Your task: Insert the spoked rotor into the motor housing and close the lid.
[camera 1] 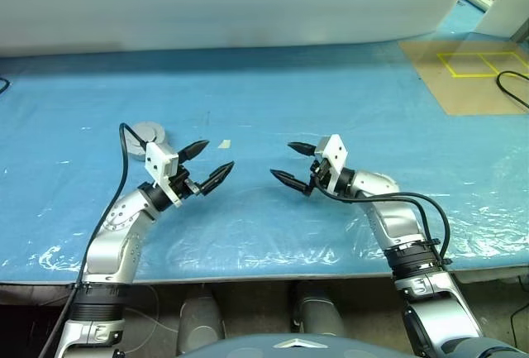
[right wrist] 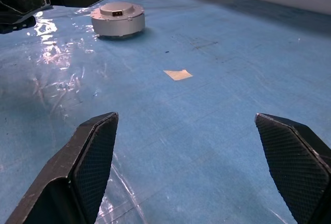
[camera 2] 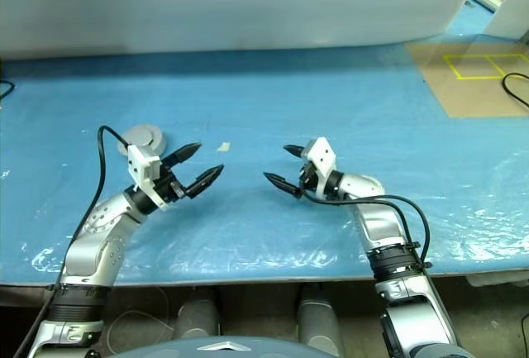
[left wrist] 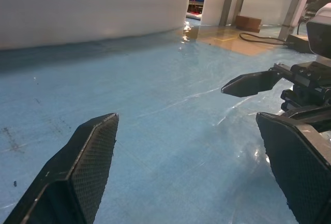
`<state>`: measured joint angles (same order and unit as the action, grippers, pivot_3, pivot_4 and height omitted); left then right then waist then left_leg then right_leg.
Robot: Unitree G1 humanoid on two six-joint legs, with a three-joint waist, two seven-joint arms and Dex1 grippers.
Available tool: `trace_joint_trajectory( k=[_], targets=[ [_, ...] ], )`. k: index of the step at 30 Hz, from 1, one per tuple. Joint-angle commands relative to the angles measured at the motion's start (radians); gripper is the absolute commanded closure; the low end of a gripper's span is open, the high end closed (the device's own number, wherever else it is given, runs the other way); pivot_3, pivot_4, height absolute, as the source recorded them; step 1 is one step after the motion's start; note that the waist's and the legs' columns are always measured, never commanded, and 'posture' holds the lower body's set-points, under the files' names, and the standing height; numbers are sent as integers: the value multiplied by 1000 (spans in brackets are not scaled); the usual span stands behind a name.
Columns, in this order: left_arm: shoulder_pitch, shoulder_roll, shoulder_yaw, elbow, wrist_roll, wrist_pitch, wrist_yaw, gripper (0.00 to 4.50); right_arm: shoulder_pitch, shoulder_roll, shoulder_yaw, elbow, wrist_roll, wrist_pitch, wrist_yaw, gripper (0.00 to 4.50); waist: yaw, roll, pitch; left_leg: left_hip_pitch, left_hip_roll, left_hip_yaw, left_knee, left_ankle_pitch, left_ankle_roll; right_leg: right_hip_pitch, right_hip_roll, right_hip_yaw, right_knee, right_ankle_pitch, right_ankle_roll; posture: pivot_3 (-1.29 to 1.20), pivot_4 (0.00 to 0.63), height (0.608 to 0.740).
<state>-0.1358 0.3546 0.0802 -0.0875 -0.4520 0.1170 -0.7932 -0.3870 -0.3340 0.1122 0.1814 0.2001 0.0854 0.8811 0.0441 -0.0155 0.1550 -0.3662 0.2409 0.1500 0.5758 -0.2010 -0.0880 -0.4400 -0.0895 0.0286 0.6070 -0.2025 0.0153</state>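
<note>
The motor housing (camera 1: 150, 133) is a round silver-grey disc with a raised cap on top, lying on the blue table just behind my left gripper; the right wrist view shows the housing (right wrist: 118, 19) closed on top, with no windings in sight. The spoked rotor is out of view. My left gripper (camera 1: 219, 154) hovers open and empty over the table, pointing toward the right one. Facing it a short way off, my right gripper (camera 1: 281, 159) is open too and holds nothing. The housing sits apart from both.
A small tan scrap (camera 1: 224, 144) lies on the blue sheet (camera 1: 264, 93) between the grippers and the housing. At the far right are a brown board (camera 1: 463, 85) with yellow tape squares and a black cable (camera 1: 512, 85). A white panel (camera 1: 231, 2) borders the table's back.
</note>
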Motion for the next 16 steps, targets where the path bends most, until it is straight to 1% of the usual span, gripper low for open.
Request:
trace_joint_trajectory(
  k=[1, 6, 16],
  targets=[
    [7, 11, 14, -36, -7, -23, -7, 0, -18, 1, -9, -28, 20, -20, 9, 44, 0, 0, 0, 0, 0, 0, 0, 0, 0, 0, 0, 0, 0, 0, 0, 0, 150, 740],
    [9, 16, 11, -39, -7, -32, -16, 0, -19, 10, -32, -35, 49, 0, 1, 44, 0, 0, 0, 0, 0, 0, 0, 0, 0, 0, 0, 0, 0, 0, 0, 0, 150, 740],
    [-1, 19, -3, -49, 1, -21, -8, 0, -6, 11, -29, -64, 81, 41, 3, 44, 0, 0, 0, 0, 0, 0, 0, 0, 0, 0, 0, 0, 0, 0, 0, 0, 150, 740]
  ],
)
